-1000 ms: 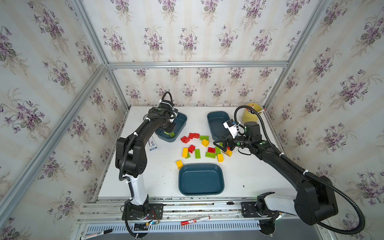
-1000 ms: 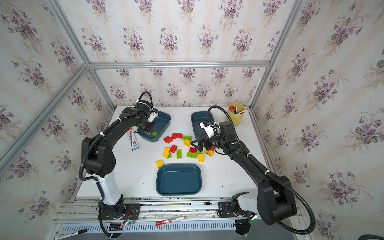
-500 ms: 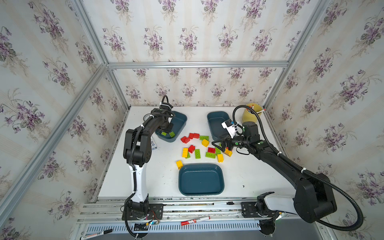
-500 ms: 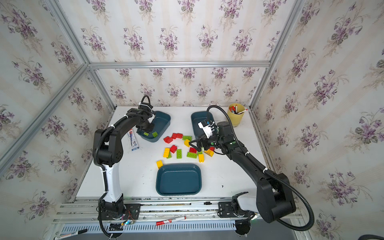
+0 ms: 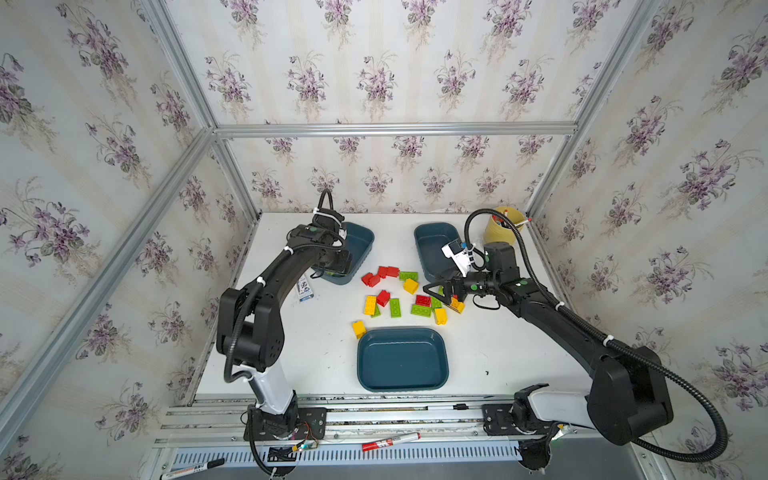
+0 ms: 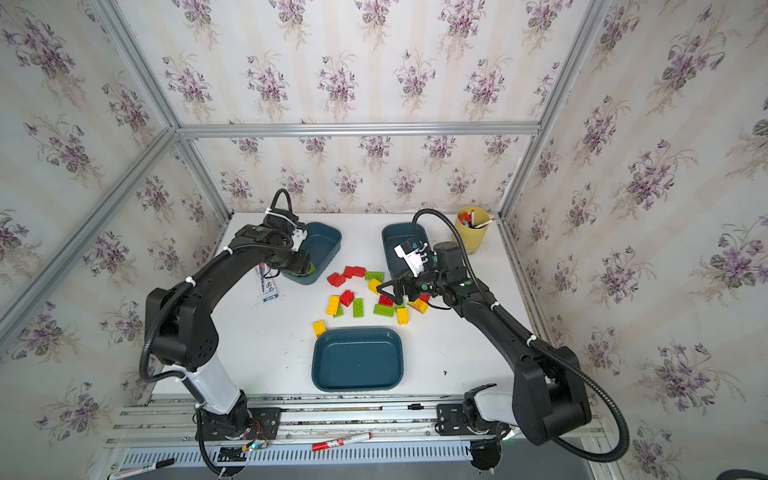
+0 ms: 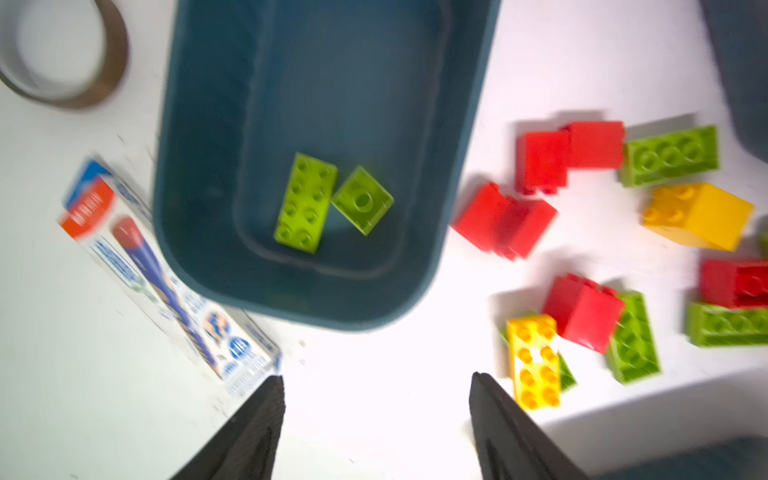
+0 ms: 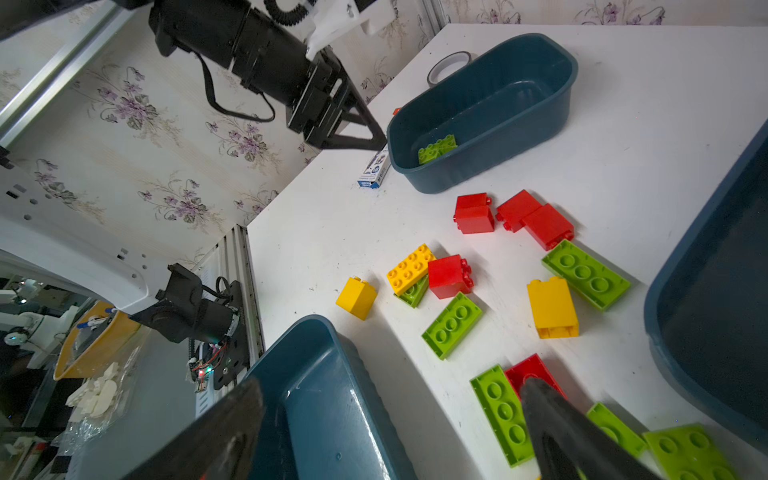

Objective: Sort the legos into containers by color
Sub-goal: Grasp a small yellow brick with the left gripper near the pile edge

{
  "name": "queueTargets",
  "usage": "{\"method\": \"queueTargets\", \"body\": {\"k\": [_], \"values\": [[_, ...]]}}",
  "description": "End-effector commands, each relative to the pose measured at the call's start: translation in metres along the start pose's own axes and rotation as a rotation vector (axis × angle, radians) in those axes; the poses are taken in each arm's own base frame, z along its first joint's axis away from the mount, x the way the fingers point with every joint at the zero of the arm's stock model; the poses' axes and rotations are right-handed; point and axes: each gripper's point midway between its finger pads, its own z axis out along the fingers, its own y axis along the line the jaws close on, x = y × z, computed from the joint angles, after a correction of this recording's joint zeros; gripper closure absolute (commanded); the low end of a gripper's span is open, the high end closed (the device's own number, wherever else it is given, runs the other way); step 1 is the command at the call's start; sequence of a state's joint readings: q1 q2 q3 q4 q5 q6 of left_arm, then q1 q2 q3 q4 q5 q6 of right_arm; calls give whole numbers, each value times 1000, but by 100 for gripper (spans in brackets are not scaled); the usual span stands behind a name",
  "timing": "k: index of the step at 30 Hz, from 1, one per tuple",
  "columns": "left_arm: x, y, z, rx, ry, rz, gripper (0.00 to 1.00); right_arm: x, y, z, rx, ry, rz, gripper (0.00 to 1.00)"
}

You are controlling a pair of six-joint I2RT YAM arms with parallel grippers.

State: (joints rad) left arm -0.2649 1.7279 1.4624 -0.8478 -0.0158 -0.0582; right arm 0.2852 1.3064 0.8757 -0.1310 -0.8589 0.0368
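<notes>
Two green bricks (image 7: 305,203) are lying in the centre-left tray (image 5: 360,249), remaining bricks (image 5: 382,298) are sitting loose mid-frame on the table (image 5: 324,361), and the left gripper (image 7: 376,376) and right gripper (image 8: 390,386) are both gaping, gripping nothing.

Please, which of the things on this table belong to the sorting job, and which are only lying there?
For the job:
loose legos
two green legos in the far left tray
far right tray
near tray

Just lying about:
toothpaste box
tape roll
yellow cup with pens
red marker on the front rail
</notes>
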Motion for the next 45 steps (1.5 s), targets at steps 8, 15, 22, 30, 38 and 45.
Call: {"method": "queueTargets", "body": {"k": [8,15,22,30,38,45], "values": [[75,-62,-3,118,83,-258,23,19,22,-5,-97,45,-3,0],[92,-71,13,141,59,-422,23,35,26,-5,-118,82,8,0],[109,-74,32,97,91,-516,24,44,32,-2,-152,113,32,0],[128,-82,45,40,140,-529,27,49,31,-2,-141,133,28,0],[144,-87,61,-39,193,-500,36,50,29,-2,-127,143,24,0],[144,-86,68,-66,201,-475,56,51,29,-3,-121,144,23,0]]}}
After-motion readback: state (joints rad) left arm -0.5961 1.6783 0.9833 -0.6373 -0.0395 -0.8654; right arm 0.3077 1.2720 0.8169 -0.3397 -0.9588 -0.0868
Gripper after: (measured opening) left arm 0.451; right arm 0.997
